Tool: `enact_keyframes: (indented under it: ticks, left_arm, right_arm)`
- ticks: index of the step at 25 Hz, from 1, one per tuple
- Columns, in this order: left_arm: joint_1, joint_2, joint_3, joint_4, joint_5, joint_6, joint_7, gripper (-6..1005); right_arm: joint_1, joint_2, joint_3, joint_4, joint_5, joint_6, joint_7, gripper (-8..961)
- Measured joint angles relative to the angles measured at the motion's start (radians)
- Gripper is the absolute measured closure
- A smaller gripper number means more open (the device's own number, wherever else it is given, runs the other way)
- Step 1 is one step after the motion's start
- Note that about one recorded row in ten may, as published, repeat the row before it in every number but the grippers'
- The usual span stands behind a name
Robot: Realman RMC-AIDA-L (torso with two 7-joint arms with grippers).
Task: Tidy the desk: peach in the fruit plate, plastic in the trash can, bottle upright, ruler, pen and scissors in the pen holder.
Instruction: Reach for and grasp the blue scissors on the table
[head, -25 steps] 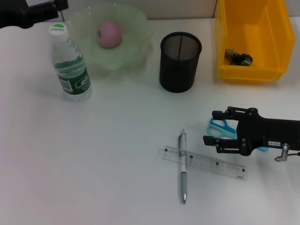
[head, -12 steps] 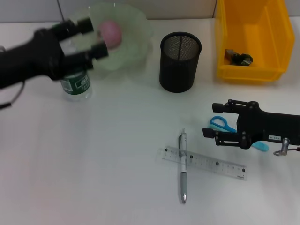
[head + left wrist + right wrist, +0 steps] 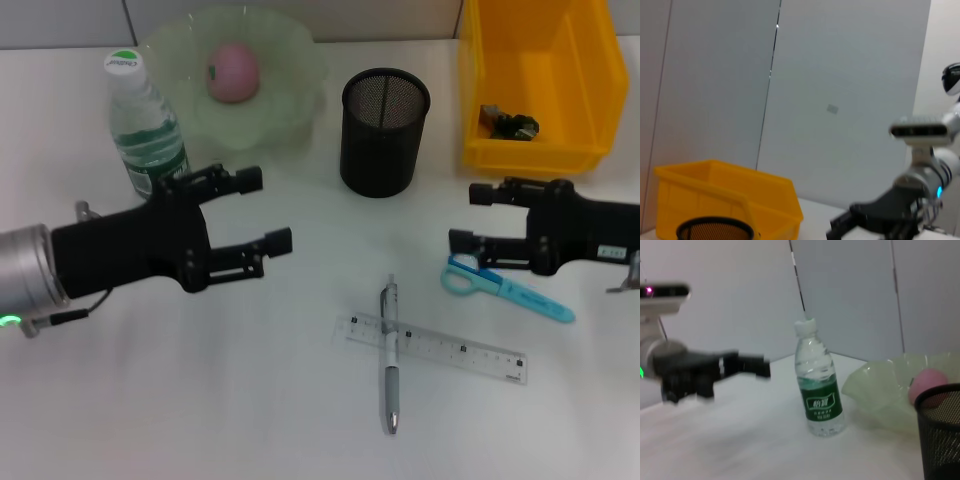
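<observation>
My left gripper (image 3: 266,209) hangs open and empty over the table's left middle, in front of the upright water bottle (image 3: 143,130). My right gripper (image 3: 468,216) is open too, at the right. Its nearer finger is well above the handle of the blue scissors (image 3: 505,285), which lie flat on the table. A pen (image 3: 389,355) lies across a clear ruler (image 3: 432,347) at front centre. The black mesh pen holder (image 3: 384,130) stands at the back centre. A pink peach (image 3: 233,70) sits in the green fruit plate (image 3: 285,105). Dark plastic (image 3: 510,124) lies in the yellow bin (image 3: 540,150).
In the right wrist view the bottle (image 3: 817,385), the plate (image 3: 880,390), the peach (image 3: 930,382) and the holder (image 3: 942,435) show, with the left gripper (image 3: 745,365) beyond. The left wrist view shows the bin (image 3: 725,200) and the right gripper (image 3: 855,225).
The left arm swung from the back left corner past the bottle down to the left middle. The right gripper drew back from around the scissors, which now lie uncovered.
</observation>
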Motion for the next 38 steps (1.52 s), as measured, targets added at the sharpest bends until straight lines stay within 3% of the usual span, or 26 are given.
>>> enact_keyframes:
  ticks: [8,20,26,31,32,38]
  left_arm:
    - [-0.004,-0.007,0.024,-0.053,0.014,-0.035,0.067,170]
    - [-0.002,-0.010,0.024,-0.055,0.023,-0.037,0.088,170]
    - [-0.007,-0.010,0.024,-0.055,0.034,-0.038,0.088,170]
    - [-0.008,-0.009,0.036,-0.055,0.043,-0.039,0.096,170]
    - [-0.008,-0.009,0.039,-0.055,0.043,-0.039,0.097,170]
    - [-0.008,-0.009,0.050,-0.055,0.044,-0.057,0.099,170]
  right_arm:
    - [0.046,-0.026,-0.017,-0.190,-0.102,-0.083,0.288,188]
    - [0.168,-0.036,-0.027,-0.309,-0.329,-0.155,0.478,188]
    - [0.242,-0.035,-0.152,-0.399,-0.486,-0.167,0.623,189]
    - [0.314,-0.026,-0.284,-0.422,-0.628,-0.156,0.713,189]
    - [0.334,-0.015,-0.323,-0.422,-0.678,-0.146,0.729,189]
    - [0.366,0.015,-0.376,-0.414,-0.778,-0.122,0.738,189]
